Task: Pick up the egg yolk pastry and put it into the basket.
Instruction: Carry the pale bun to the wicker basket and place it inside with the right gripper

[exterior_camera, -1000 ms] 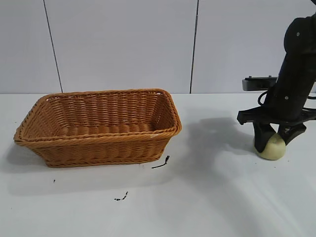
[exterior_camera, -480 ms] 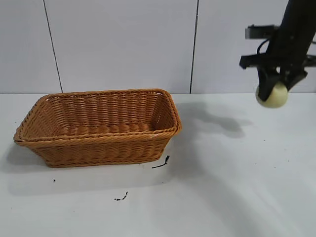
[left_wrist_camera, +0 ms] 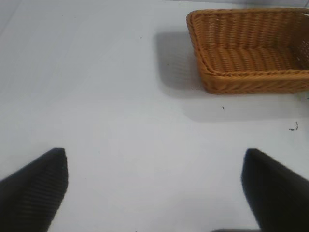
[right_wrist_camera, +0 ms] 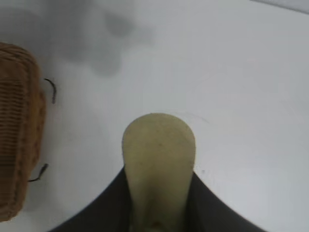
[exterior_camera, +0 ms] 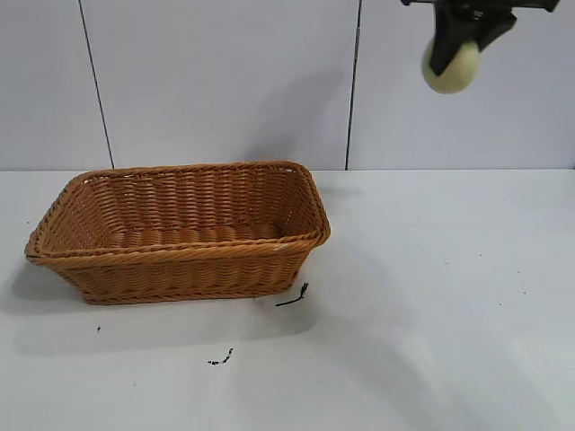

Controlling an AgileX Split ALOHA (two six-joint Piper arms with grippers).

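The small pale yellow-green round egg yolk pastry [exterior_camera: 452,65] hangs high above the white table [exterior_camera: 431,296], clamped edge-on between the black fingers of the right gripper [exterior_camera: 463,45] at the upper right of the exterior view. It is well apart from the large rectangular orange-brown woven wicker basket [exterior_camera: 180,229], which sits on the table to the left. Near the basket's front corner lie small dark scraps [exterior_camera: 294,296]. The left gripper [left_wrist_camera: 154,188] hovers over bare table, jaws spread wide apart

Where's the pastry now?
Exterior view: the pastry is held in the right gripper at top right, high above the table, right of the basket.
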